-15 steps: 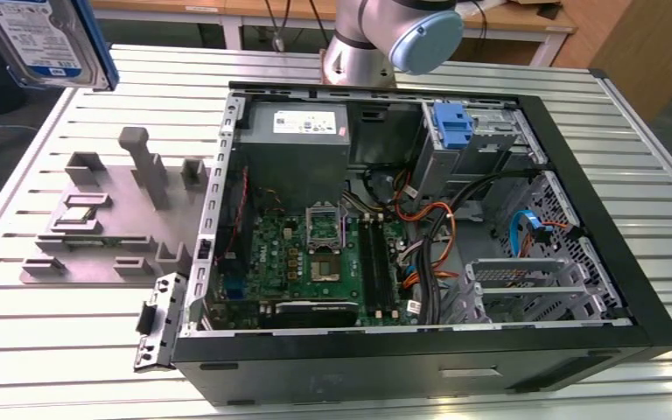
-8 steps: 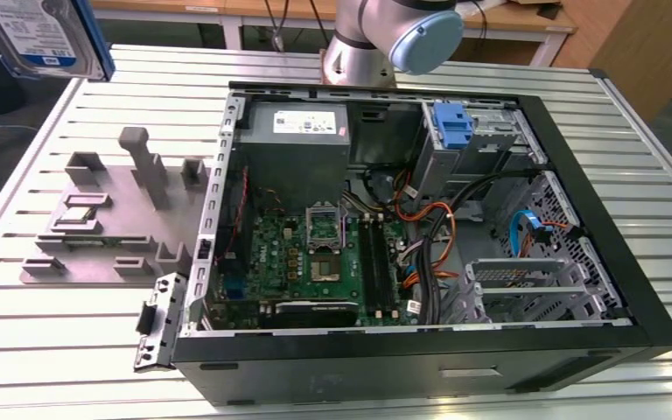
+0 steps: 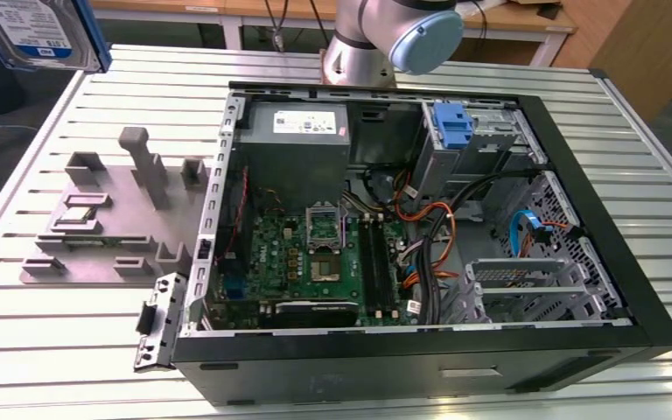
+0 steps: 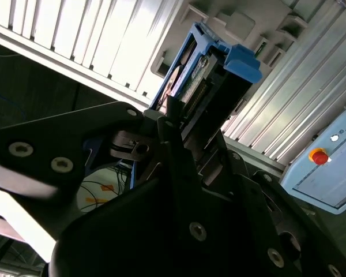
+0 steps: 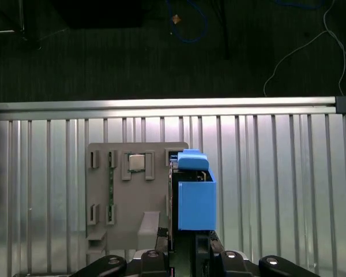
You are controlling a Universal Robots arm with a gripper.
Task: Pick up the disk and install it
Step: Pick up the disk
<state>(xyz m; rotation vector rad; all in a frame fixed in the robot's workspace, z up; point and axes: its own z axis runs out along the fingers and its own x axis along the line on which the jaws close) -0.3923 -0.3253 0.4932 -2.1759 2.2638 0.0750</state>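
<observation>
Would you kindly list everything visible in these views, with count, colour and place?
disk: one, silver in a blue carrier, held aloft at the exterior view's upper left.
table: one, silver, slatted, across the exterior view.
computer case: one, black, open, on the table.
power supply: one, grey, in the case's far corner.
motherboard: one, green, on the case floor.
bracket: one, blue, in the case's far drive bay.
fixture tray: one, grey, on the table, exterior view's left of the case.
arm: one, grey with a pale blue cap, behind the case.
gripper: one, black, jaws closed on the disk.
</observation>
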